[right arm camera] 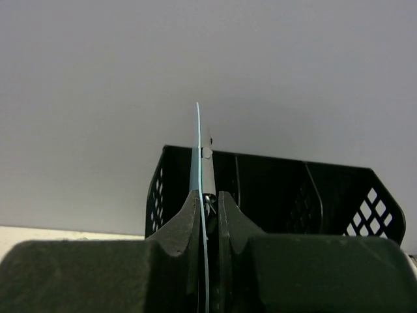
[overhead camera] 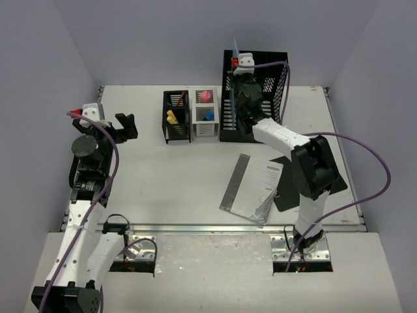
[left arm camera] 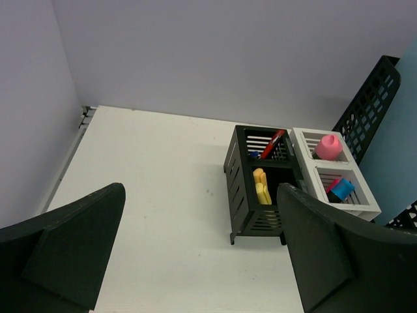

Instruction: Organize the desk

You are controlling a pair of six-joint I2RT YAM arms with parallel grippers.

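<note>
The white desk (overhead camera: 163,189) holds two organisers and a black mesh file rack (overhead camera: 273,72) at the back. My right gripper (overhead camera: 242,91) reaches into the rack's left end. It is shut on a thin blue folder (overhead camera: 233,98) that stands upright, edge-on. In the right wrist view the folder (right arm camera: 199,143) rises from between the fingers of the right gripper (right arm camera: 209,199), a small metal clip beside it, with the rack (right arm camera: 293,189) behind. My left gripper (overhead camera: 120,127) hovers wide open over the left of the desk, holding nothing. The left wrist view shows the left gripper (left arm camera: 202,254) above bare tabletop.
A black pen holder (overhead camera: 176,116) (left arm camera: 257,189) contains yellow and red items. Beside it a white two-cell box (overhead camera: 206,112) (left arm camera: 332,169) holds pink and blue items. A grey booklet (overhead camera: 251,188) lies mid-right, partly over a black flat object (overhead camera: 287,195). Lilac walls enclose the desk.
</note>
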